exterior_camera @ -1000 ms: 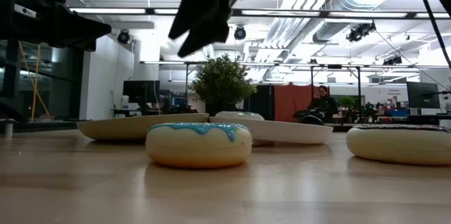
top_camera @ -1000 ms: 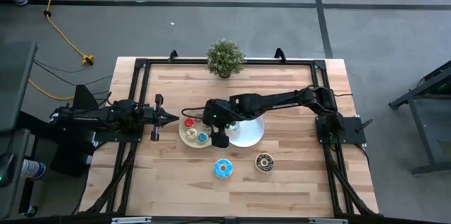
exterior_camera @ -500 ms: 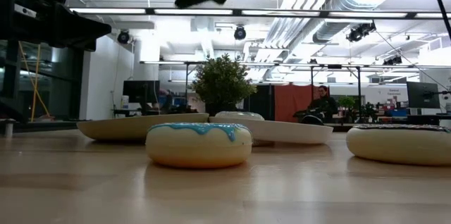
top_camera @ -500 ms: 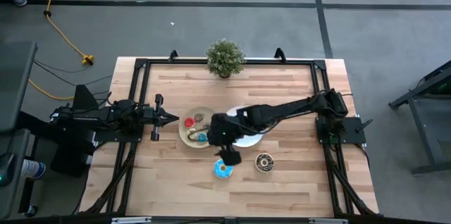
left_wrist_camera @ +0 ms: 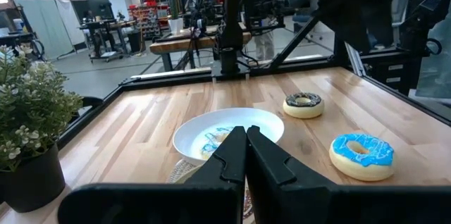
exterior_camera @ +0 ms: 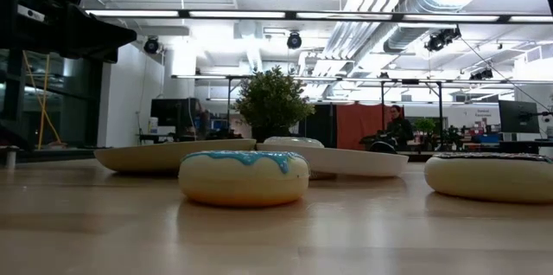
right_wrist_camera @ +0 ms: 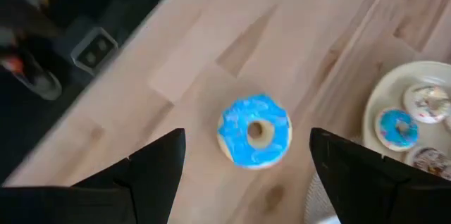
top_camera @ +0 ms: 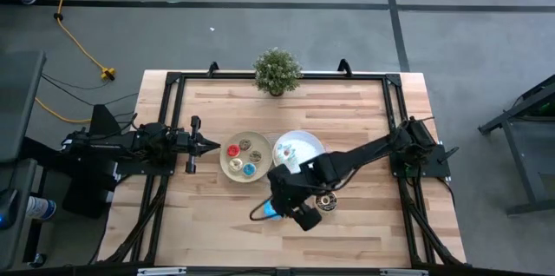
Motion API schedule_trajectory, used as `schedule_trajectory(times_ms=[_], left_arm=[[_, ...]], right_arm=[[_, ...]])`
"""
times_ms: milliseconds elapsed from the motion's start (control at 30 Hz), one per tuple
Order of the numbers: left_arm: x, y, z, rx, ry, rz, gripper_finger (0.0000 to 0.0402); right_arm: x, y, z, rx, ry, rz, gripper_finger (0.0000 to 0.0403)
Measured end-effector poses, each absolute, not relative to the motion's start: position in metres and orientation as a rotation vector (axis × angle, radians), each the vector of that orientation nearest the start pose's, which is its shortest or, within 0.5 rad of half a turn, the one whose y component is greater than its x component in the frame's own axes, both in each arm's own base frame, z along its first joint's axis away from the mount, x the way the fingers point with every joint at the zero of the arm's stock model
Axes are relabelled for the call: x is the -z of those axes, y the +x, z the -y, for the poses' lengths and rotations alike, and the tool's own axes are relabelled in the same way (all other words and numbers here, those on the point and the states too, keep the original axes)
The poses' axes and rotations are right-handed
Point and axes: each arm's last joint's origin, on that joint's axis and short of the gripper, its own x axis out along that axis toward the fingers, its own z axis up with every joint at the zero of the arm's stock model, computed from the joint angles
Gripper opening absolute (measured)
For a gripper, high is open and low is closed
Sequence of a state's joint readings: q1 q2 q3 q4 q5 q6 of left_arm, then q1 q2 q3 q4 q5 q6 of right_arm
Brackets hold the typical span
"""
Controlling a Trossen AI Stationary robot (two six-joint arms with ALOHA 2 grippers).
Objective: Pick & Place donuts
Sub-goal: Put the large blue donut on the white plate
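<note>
The large blue-iced donut (right_wrist_camera: 254,131) lies flat on the wooden table, near its front edge, and also shows in the low view (exterior_camera: 244,176). My right gripper (right_wrist_camera: 246,155) hovers open above it, fingers pointing down on either side and touching nothing; in the high view (top_camera: 290,209) it half covers the donut (top_camera: 270,212). A dark brown donut (top_camera: 326,200) lies to the right. Several small donuts sit on the beige plate (top_camera: 227,161). My left gripper (top_camera: 208,144) waits shut at the table's left.
A white plate (top_camera: 310,141) holding a blue-iced piece sits to the right of the beige plate. A potted plant (top_camera: 277,71) stands at the far edge. A black frame (top_camera: 173,81) runs around the tabletop. Bare wood lies along the near edge.
My right gripper has swung from over the plates toward the table's near edge and now hangs above the blue donut. In the low view it has climbed almost out of the top of the picture. The donuts and plates have stayed put.
</note>
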State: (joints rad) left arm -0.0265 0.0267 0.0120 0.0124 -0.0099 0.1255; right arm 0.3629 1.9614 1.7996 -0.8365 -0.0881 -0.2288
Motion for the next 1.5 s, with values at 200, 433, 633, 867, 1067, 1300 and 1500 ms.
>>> schedule_trajectory(times_ms=[200,433,633,867,1067,1300,1500], left_arm=[[-0.167,0.099,0.002,0.016,0.126,-0.001,0.0],[-0.167,0.099,0.002,0.016,0.126,-0.001,0.0],[-0.167,0.099,0.002,0.016,0.126,-0.001,0.0],[-0.167,0.099,0.002,0.016,0.126,-0.001,0.0],[-0.167,0.099,0.002,0.016,0.126,-0.001,0.0],[-0.167,0.099,0.002,0.017,0.126,-0.001,0.0],[-0.167,0.099,0.002,0.016,0.126,-0.001,0.0]], right_arm=[[-0.279,0.392,-0.164,-0.521,-0.439,-0.971,0.0296],[-0.263,0.393,-0.177,-0.553,-0.455,-1.006,0.0296],[-0.238,0.4,-0.184,-0.576,-0.486,-1.06,0.0296],[-0.22,0.406,-0.184,-0.572,-0.489,-1.099,0.0296],[-0.207,0.412,-0.181,-0.565,-0.485,-1.123,0.0296],[-0.194,0.419,-0.18,-0.558,-0.48,-1.127,0.0296],[-0.185,0.423,-0.178,-0.55,-0.471,-1.139,0.0296]])
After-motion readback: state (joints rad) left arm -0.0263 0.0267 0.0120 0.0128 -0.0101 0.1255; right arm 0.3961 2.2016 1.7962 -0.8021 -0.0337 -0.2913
